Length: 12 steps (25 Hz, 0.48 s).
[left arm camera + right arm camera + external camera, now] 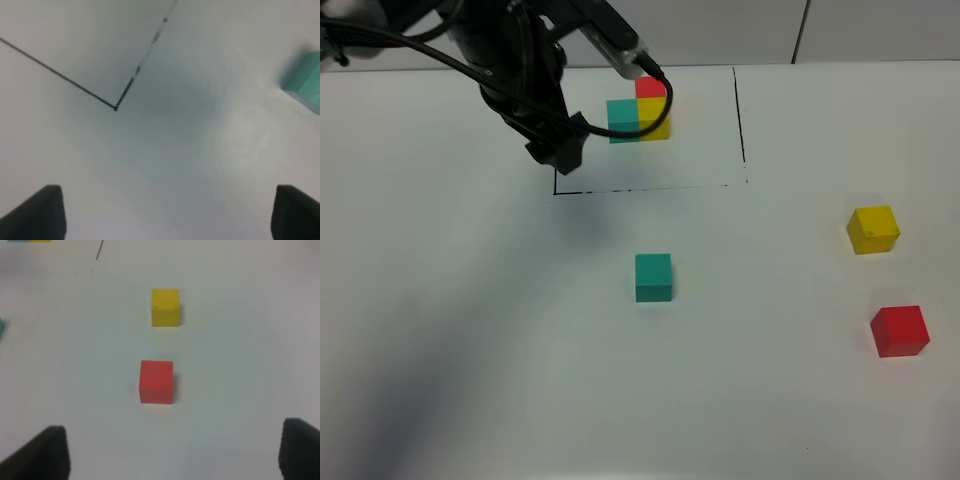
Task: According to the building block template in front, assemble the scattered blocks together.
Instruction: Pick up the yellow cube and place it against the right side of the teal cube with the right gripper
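Observation:
The building block template, teal, yellow and red cubes joined in an L, sits inside a thin black-line rectangle at the back. A loose teal cube lies mid-table, and shows at the frame's edge in the left wrist view. The yellow cube and the red cube lie at the right. My left gripper hangs over the rectangle's front-left corner, open and empty. My right gripper is open and empty, with the red cube just ahead of it and the yellow cube beyond.
The white table is bare apart from the cubes. The left arm and its cables cover the back left, close beside the template. The right arm is out of the exterior high view.

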{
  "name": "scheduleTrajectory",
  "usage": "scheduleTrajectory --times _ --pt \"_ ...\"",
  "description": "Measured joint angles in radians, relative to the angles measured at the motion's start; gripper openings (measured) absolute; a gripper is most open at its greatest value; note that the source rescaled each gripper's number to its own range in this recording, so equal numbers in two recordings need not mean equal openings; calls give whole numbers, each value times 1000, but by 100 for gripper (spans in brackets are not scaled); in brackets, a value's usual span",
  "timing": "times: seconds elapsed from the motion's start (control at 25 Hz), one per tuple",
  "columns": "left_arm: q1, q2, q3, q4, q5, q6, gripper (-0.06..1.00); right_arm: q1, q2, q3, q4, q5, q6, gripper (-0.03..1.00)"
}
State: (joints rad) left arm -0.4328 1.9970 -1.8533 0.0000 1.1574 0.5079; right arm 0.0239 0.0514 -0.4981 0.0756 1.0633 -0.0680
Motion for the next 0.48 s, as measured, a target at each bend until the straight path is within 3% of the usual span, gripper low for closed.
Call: scheduleTrajectory --times 0.24,0.48 --pt "84 -73 11 0 -16 -104 95 0 0 0 0 0 0 72" --pt "157 -203 196 0 -137 -128 94 0 0 0 0 0 1 72"
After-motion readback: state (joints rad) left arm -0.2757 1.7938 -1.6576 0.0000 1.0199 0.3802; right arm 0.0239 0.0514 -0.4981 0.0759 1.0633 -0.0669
